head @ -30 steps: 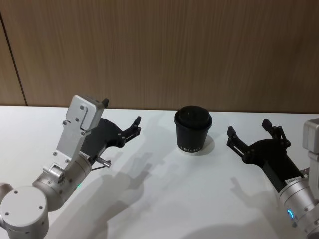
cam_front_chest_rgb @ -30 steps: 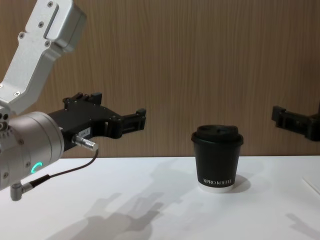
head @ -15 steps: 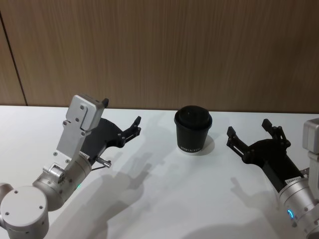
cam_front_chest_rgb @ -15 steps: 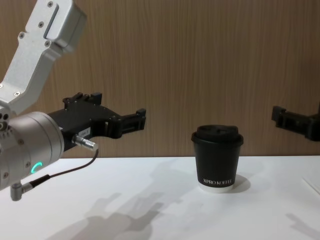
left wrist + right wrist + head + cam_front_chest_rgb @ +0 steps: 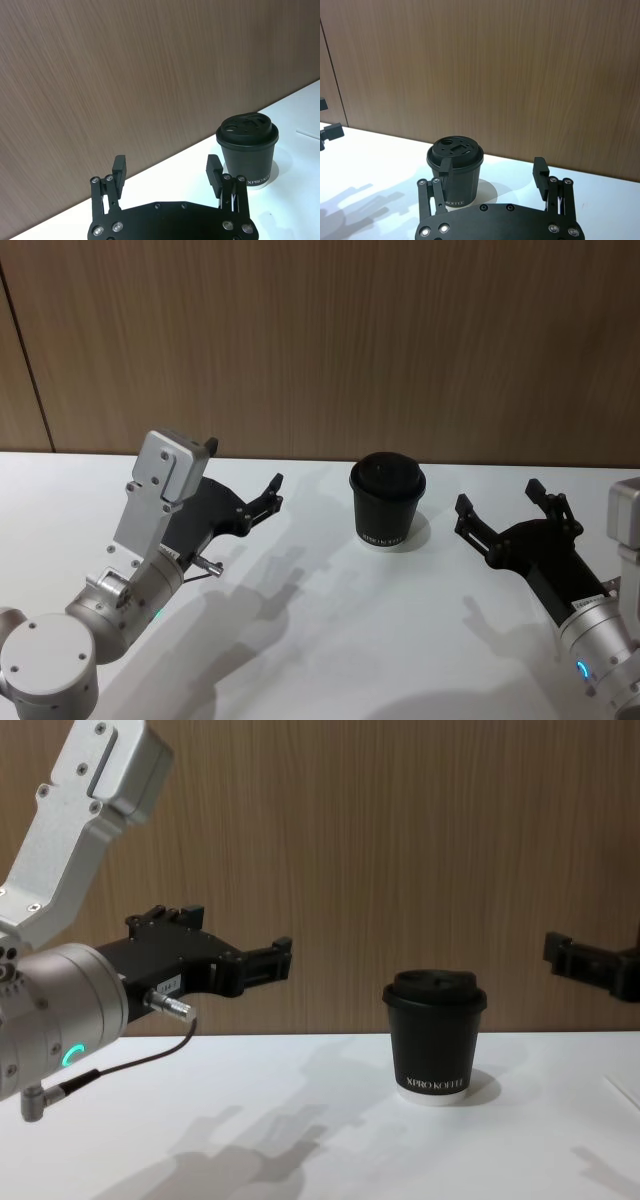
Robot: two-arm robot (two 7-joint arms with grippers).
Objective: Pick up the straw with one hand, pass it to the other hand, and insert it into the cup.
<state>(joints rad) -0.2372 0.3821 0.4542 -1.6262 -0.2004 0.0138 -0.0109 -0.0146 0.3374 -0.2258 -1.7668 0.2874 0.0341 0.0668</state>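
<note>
The white table (image 5: 330, 630) spans the scene. Above it the left gripper (image 5: 245, 476) hovers at left and the right gripper (image 5: 498, 498) at right, both with fingers spread wide, empty. Between them, farther back, a lidded black coffee cup (image 5: 388, 498) stands upright.

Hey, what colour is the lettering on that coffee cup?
White, on the black paper coffee cup; clearest in the chest view.

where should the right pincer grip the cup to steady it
Likely the side wall of the cup, below the domed lid, coming level from the robot's right, where the open right pincer hangs. It stands upright, round and tapered, so a top grip may slip on the lid.
</note>
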